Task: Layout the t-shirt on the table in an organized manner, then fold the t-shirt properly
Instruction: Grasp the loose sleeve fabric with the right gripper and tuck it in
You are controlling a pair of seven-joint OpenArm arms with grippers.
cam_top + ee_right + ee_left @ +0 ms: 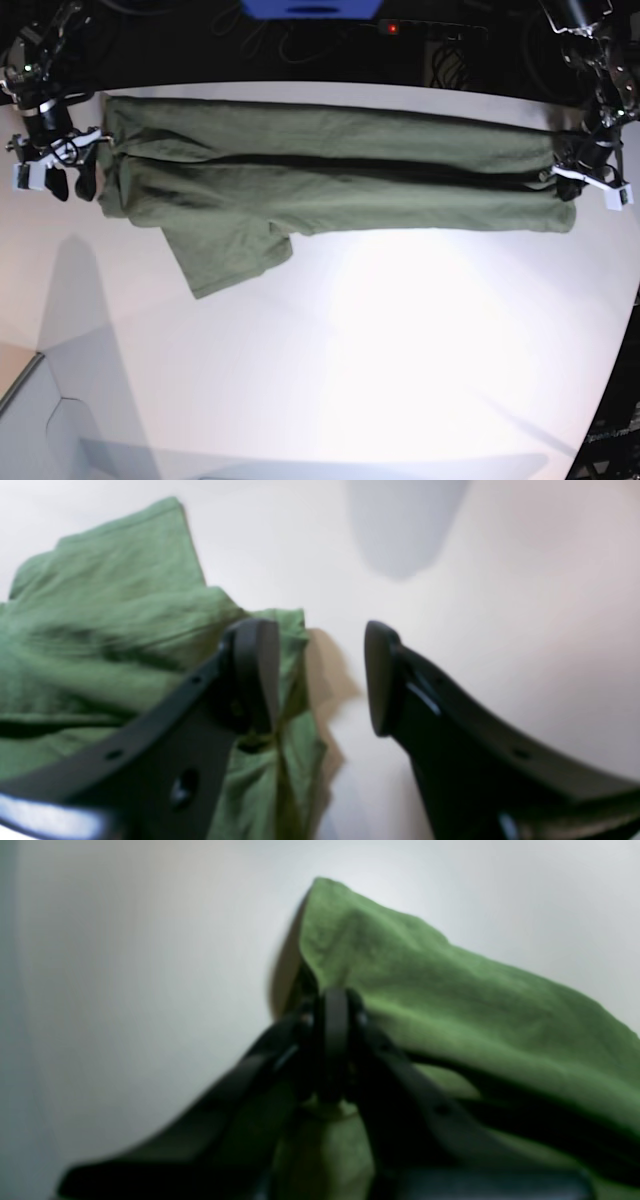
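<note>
The olive-green t-shirt [330, 170] lies stretched in a long band across the far side of the white table [400, 350], with one sleeve [225, 255] splayed toward the front. At the band's right end my left gripper [570, 182] is shut on the t-shirt; in the left wrist view its fingers [335, 1040] pinch a raised fold of the cloth [450, 1005]. My right gripper [72, 180] sits at the band's left end. In the right wrist view the right gripper [320, 675] stands open, one finger [255, 675] over the shirt's edge [100, 605], the other above bare table [500, 605].
Beyond the table's far edge is a dark area with cables and a blue object [310, 8]. The table's curved edge runs down the right side [615, 380]. A pale panel [30, 410] shows at the lower left corner.
</note>
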